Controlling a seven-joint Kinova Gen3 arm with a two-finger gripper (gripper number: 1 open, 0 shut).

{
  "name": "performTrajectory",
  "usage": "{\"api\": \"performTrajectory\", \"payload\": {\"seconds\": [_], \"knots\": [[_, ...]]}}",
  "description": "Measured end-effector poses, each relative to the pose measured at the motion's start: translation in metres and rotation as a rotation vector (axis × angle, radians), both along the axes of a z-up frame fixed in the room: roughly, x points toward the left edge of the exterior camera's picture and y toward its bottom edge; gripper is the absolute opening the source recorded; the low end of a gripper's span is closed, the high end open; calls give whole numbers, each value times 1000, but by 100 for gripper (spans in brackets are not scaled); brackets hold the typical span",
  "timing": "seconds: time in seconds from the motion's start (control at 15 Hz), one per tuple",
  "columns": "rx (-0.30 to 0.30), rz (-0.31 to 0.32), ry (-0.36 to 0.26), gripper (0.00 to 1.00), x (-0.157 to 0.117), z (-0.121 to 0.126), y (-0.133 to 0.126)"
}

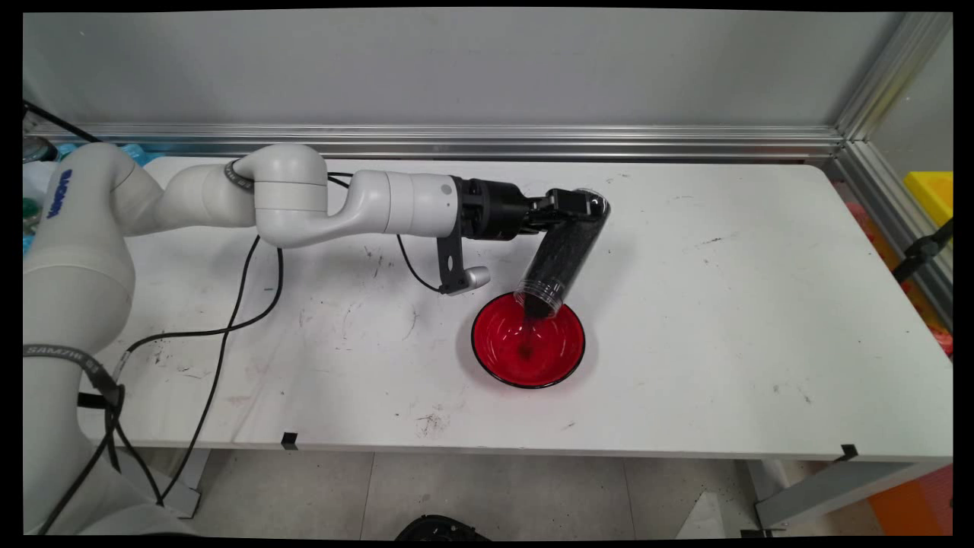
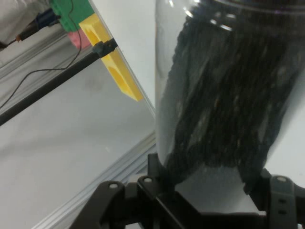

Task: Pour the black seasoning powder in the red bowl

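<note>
Grip: my gripper (image 1: 576, 204) is clamped on the closed end of a clear cup (image 1: 563, 251); in the hand view its wall fills the space between my fingers (image 2: 159, 169).
Cup: tilted steeply, mouth down and just over the middle of the red bowl (image 1: 528, 340), so the contents can slide out.
Contents: dark grains (image 2: 228, 105) packed inside; a thin stream drops into the bowl's middle.
Bowl: upright on the white table (image 1: 723, 304), near the front, directly under the cup's mouth.
Arm: reaching in level from the left, wrist rolled, which is what tips the cup.
</note>
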State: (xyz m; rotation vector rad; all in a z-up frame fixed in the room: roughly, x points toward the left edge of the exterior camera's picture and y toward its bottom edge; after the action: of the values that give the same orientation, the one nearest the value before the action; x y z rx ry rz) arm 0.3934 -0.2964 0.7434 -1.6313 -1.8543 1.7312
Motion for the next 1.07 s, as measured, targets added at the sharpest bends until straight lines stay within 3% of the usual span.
{"api": "performTrajectory", "payload": {"seconds": [1.07], "knots": [[-56,-27,-16,0,0,-3,10]]}}
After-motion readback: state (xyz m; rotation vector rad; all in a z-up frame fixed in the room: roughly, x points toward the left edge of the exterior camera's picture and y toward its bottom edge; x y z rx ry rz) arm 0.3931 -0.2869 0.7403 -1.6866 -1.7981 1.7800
